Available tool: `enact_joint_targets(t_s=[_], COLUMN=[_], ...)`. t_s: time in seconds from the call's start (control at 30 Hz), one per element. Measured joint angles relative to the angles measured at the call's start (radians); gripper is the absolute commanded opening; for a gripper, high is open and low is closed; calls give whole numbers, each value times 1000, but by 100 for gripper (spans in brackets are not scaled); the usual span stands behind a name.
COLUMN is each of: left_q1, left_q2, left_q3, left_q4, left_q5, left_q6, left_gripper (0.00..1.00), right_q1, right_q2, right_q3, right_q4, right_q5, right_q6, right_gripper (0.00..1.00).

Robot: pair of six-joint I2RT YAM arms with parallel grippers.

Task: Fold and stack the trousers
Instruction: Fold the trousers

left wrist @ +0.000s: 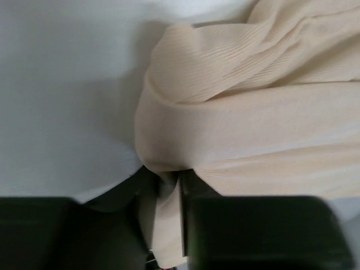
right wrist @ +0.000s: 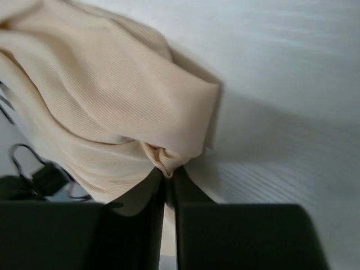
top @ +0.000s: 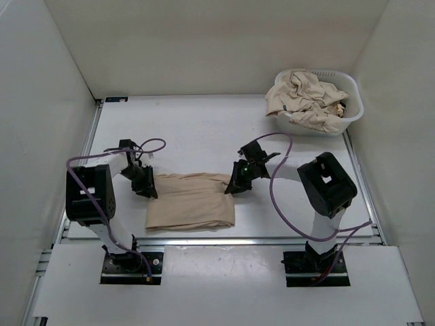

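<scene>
Top view: folded trousers lie flat on the tabletop between the two arms, near the front edge; a second crumpled heap sits in the white basket at the far right.
Left gripper: at the left far corner of the folded pair; its wrist camera shows a fold of cloth pinched between its jaws.
Right gripper: at the right far corner, clenched on a tuck of the fabric edge, as its wrist camera shows.
Step in hand: probably carrying the far edge over for the next fold, though the top view alone leaves this unsure.
Doing it well: lift both corners level and together, keep the edge taut, and lay it square on the near edge.
Wrist views add: ribbed weave and the pinches themselves, hidden from above.
Top view adds: overall outline, and the basket.
</scene>
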Motion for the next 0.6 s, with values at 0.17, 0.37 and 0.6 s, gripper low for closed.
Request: enact_joint_targets(t_s=[0.17, 0.37, 0.6], left_q1=[-12, -56, -65], left_q2=[111, 231, 352], left_q3=[92, 242, 412], left_q4=[-10, 11, 23], left_q5=[78, 139, 183], left_q6=[3, 3, 1], left_gripper=[15, 17, 40], right_q1=[-83, -225, -314], right_q2=[22, 82, 139], right_q3=[-1, 52, 172], right_q4=[38, 43, -17], right_q5=[-38, -71, -83], right_q6=[45, 42, -31], right_gripper=[0, 0, 7])
